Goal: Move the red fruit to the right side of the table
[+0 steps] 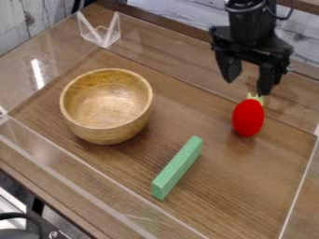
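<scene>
The red fruit (249, 118), a small glossy strawberry-like toy with a bit of green at its top, lies on the right part of the brown wood-grain table (237, 177). My gripper (251, 82) hangs above it, pointing steeply down. Its two black fingers stand apart with nothing between them, and the fruit is free of them.
A wooden bowl (107, 105) sits on the left half of the table. A green rectangular block (178, 167) lies diagonally near the front middle. Low clear acrylic walls (97, 31) edge the tabletop.
</scene>
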You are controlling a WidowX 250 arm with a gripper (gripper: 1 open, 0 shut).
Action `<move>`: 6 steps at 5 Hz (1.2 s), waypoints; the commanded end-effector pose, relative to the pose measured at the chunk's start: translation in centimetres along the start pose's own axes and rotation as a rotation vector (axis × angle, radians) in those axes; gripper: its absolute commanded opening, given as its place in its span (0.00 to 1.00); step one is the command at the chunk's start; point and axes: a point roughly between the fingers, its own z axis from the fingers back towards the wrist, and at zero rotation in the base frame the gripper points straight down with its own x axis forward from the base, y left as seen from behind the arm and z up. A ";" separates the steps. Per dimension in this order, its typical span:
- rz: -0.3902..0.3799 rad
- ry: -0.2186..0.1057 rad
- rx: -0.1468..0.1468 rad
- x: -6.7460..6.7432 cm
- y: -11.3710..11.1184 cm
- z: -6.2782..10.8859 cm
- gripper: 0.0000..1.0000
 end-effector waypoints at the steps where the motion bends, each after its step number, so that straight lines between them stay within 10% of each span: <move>1: 0.049 -0.068 0.019 0.5 -0.3 0.8 1.00; 4: -0.020 -0.044 -0.005 1.3 1.1 2.7 1.00; 6: -0.119 -0.004 -0.034 1.5 1.0 1.0 1.00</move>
